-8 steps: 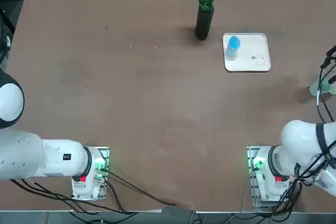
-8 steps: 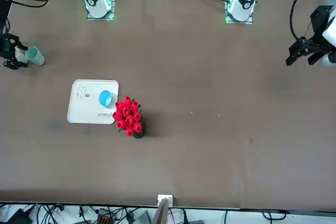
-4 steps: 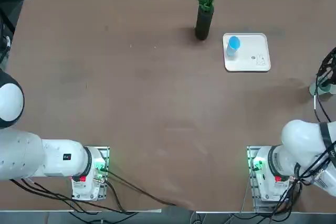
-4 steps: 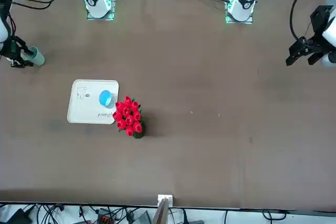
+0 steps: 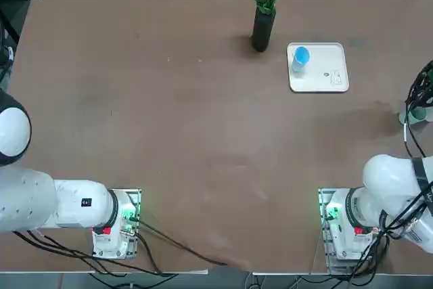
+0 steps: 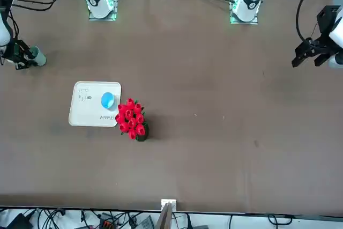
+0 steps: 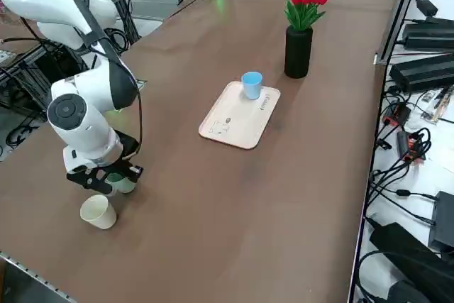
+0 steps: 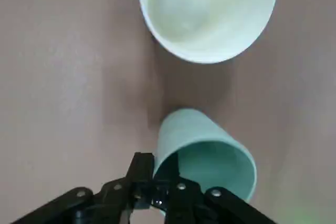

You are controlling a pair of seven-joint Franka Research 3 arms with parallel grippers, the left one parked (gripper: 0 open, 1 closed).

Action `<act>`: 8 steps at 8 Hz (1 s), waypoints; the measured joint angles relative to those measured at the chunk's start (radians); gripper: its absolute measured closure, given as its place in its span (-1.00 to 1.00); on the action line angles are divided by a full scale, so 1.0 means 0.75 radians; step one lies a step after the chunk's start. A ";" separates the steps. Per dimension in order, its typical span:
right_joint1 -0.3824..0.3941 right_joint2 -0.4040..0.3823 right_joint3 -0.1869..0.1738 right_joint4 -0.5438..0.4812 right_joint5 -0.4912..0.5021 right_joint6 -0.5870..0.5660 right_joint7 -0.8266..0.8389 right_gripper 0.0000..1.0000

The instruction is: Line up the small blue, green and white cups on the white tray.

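From overhead, the blue cup (image 5: pixel 300 57) is sitting on the tray (image 5: pixel 325 80) at the corner nearest the vase (image 5: pixel 262 30), while the tool (image 5: pixel 418 105) is working at the bench's right edge, mostly cut off. A second ago it was hanging a little higher over the green cup (image 5: pixel 420 114) — now it has come down onto it.

From across the bench, the tool (image 6: pixel 20 57) is pressing against the green cup (image 6: pixel 36 56), well apart from the tray (image 6: pixel 86 112); earlier it was a little higher over the cup.

From the side, the tool (image 7: pixel 108 175) is reaching down onto the green cup (image 7: pixel 122 184), with the white cup (image 7: pixel 98 211) standing just beside it on the bench (image 7: pixel 213 196).

At the wrist, the fingers (image 8: pixel 140 174) are pinching the green cup's (image 8: pixel 207 150) rim wall — one outside, one inside — having closed from wide in the last second. The white cup (image 8: pixel 208 11) is standing upright nearby, untouched.

So the grasp is judged made: one cup is placed, the green one is ready to lift, and the white one is still waiting.
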 joint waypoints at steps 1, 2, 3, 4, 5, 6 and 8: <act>0.001 -0.003 0.010 0.025 0.004 -0.049 -0.002 0.96; 0.004 -0.009 0.034 0.083 0.012 -0.154 -0.007 0.96; 0.010 -0.019 0.085 0.173 0.041 -0.300 -0.007 0.96; 0.017 -0.029 0.162 0.282 0.078 -0.456 -0.006 0.96; 0.031 -0.042 0.255 0.381 0.112 -0.575 0.022 0.96; 0.063 -0.050 0.338 0.444 0.165 -0.637 0.087 0.96; 0.222 -0.024 0.413 0.467 0.290 -0.617 0.277 0.96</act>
